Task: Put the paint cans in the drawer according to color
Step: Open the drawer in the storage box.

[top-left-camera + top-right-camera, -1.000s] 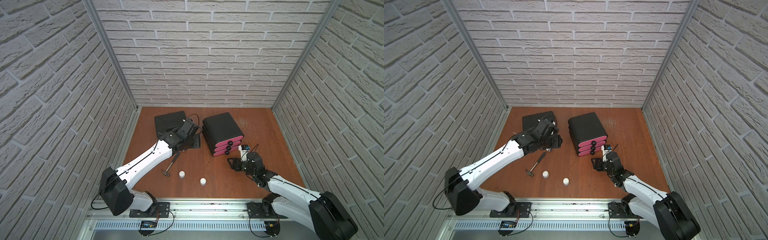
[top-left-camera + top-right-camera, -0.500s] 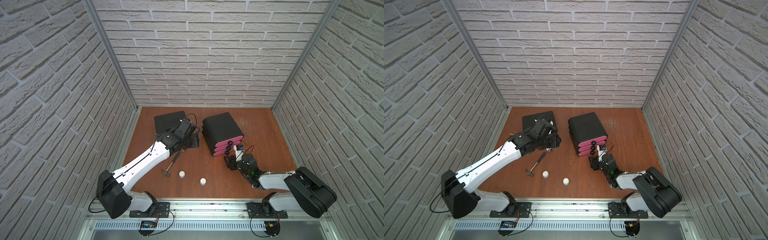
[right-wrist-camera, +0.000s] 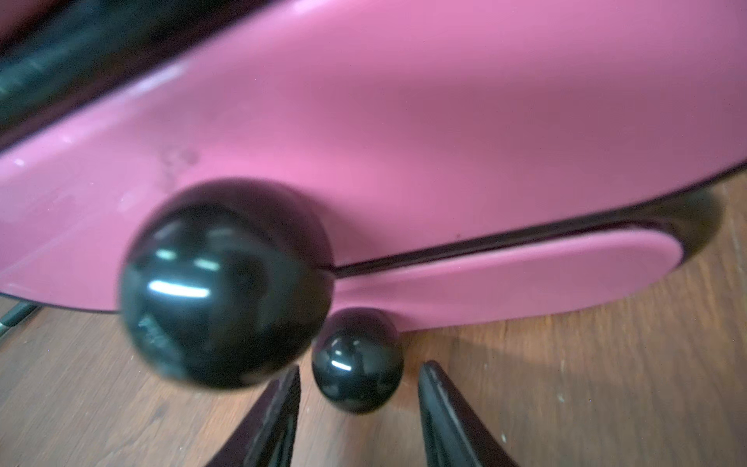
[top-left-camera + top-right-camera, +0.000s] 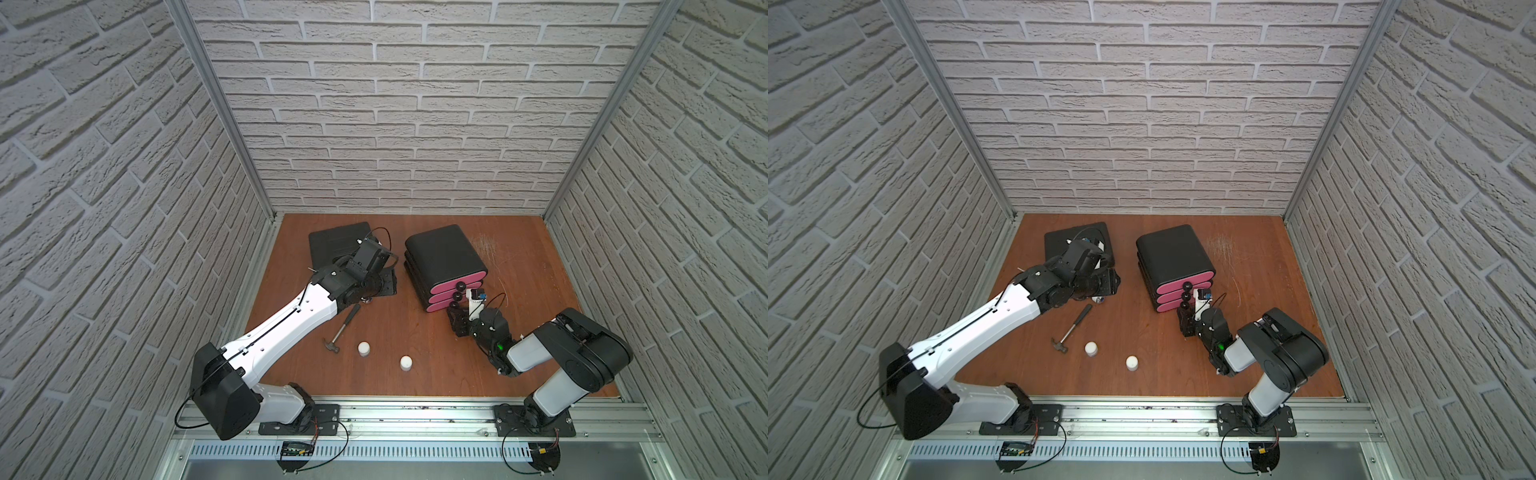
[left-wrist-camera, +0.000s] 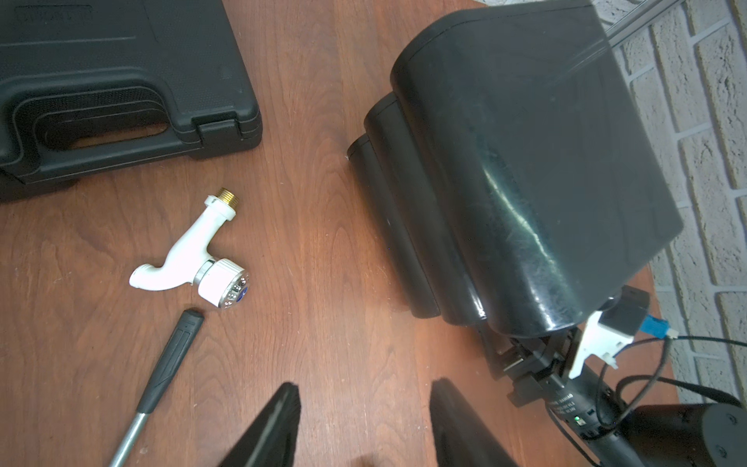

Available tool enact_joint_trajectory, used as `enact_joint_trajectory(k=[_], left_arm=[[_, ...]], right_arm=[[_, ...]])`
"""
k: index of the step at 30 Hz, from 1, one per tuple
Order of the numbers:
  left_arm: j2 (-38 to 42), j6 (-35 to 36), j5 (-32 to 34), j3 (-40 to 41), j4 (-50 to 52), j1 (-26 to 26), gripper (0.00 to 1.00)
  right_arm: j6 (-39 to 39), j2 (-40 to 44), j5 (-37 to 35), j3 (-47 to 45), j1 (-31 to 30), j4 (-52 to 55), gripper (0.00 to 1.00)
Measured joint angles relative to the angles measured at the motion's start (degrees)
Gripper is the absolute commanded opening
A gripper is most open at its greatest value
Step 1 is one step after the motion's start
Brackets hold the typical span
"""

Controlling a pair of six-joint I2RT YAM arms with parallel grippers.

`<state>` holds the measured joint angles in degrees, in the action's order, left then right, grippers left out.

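Pink-fronted drawer (image 3: 444,121): I see my right gripper (image 3: 362,368) spread about the lowest knob (image 3: 357,360), fingers (image 3: 279,412) just clear of it; left gripper (image 5: 366,384) spread, holding nothing.

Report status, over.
Right claw open, straddling bottom drawer knob. Left claw open, empty. Drawers look shut; two white jars on table. Nothing blocking knob.

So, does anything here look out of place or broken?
Nothing spilled or broken. A hammer and a white tap lie loose by the shut tool case, unrelated to paint, and the table is scuffed beside the drawers.
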<state>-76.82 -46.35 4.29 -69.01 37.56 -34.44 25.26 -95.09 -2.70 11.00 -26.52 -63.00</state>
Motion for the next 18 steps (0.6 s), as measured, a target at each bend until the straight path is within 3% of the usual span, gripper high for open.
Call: enact_joint_trajectory(k=[18], left_arm=[[0.0, 0.2, 0.0, 0.0, 0.4, 0.4, 0.56]], right_arm=[[0.0, -4.1, -0.9, 0.5, 0.0, -6.6, 0.31]])
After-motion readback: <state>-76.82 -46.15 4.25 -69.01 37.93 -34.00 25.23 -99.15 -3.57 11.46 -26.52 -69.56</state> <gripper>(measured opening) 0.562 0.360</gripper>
